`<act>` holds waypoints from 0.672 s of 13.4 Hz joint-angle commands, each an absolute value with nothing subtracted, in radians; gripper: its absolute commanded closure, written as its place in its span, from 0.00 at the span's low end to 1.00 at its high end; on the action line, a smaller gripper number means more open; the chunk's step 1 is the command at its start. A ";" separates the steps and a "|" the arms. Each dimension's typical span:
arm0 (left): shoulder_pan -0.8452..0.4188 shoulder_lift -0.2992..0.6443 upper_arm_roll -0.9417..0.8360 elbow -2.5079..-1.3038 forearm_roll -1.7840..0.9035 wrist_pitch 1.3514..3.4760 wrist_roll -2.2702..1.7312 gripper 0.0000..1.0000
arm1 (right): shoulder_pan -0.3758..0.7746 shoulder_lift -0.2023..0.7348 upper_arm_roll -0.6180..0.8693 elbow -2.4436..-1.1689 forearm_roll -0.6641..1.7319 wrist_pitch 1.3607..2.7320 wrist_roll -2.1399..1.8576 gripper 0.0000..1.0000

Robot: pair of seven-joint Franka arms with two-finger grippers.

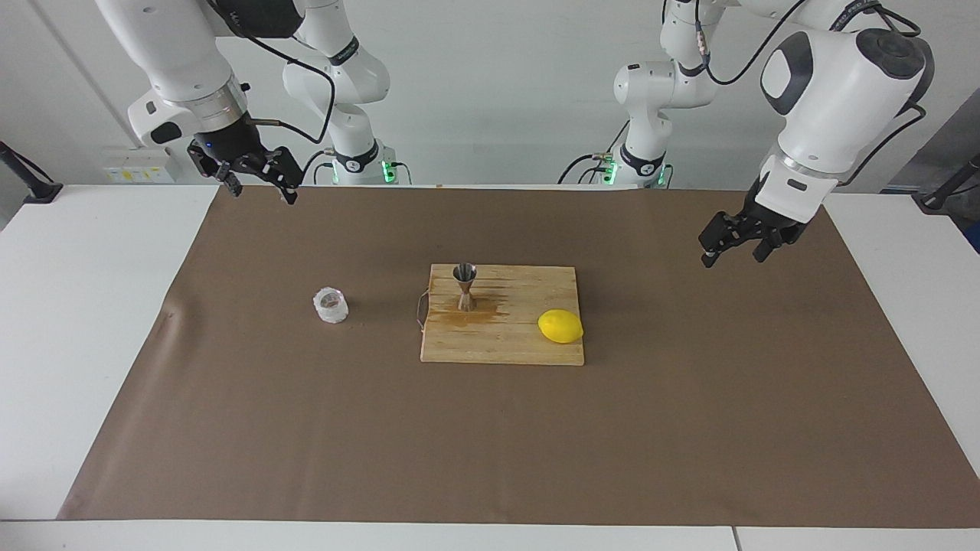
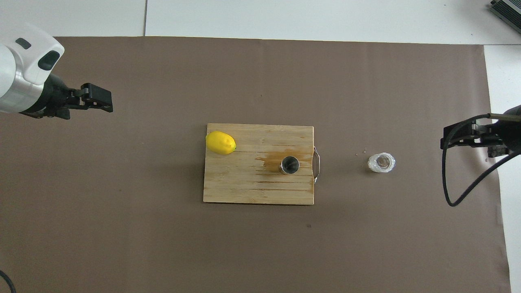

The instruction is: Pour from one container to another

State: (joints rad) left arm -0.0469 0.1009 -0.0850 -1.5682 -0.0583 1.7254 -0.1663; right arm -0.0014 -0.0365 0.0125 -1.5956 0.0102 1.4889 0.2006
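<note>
On the brown mat toward the right arm's end of the counter, the plastic cup [image 1: 331,305] is set; thin crinkled walls (likely light, crushable) suggest a gentle mid-wall grip. The right pincer [image 1: 257,180] and left pincer [image 1: 739,249] hang open, empty; the jigger [image 1: 465,286] stands on the cutting board [image 1: 521,344].

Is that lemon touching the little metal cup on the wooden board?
Apart. The overhead view shows bare cutting board between the lemon and the steel jigger; the facing view shows the same gap.
</note>
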 commanded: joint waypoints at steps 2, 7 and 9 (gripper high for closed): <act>0.011 0.057 -0.094 -1.597 -0.043 1.698 0.036 0.00 | -0.014 -0.049 0.012 -1.608 0.034 1.480 0.172 0.00; 0.025 0.031 -0.095 -1.600 -0.043 1.700 0.075 0.00 | -0.014 -0.049 0.014 -1.608 0.034 1.480 0.172 0.00; 0.032 0.031 -0.094 -1.592 -0.044 1.700 0.068 0.00 | -0.014 -0.049 0.012 -1.608 0.034 1.480 0.172 0.00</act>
